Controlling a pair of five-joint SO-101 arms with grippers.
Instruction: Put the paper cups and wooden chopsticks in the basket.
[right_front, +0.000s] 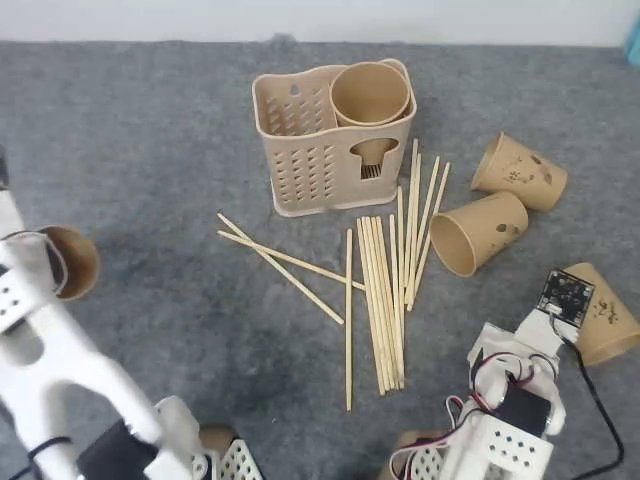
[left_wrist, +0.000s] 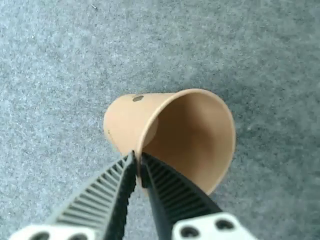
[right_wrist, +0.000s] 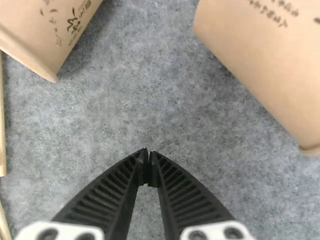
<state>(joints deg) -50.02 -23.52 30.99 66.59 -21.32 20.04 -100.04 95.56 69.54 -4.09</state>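
Observation:
My left gripper (left_wrist: 138, 156) is shut on the rim wall of a paper cup (left_wrist: 175, 135), held over the carpet at the far left (right_front: 72, 262). The beige basket (right_front: 290, 90) stands at the back centre, with one paper cup (right_front: 370, 92) upright in its right compartment. Three printed cups lie on their sides at the right (right_front: 519, 170), (right_front: 478, 232), (right_front: 603, 312). Several wooden chopsticks (right_front: 382, 300) lie loose in front of the basket. My right gripper (right_wrist: 148, 152) is shut and empty, low over the carpet between two of the lying cups (right_wrist: 45, 30), (right_wrist: 270, 55).
Grey carpet covers the whole work surface. Two chopsticks (right_front: 285, 262) lie crossed to the left of the main bundle. The right arm's body (right_front: 510, 410) stands at the front right, the left arm's white link (right_front: 60, 370) at the front left.

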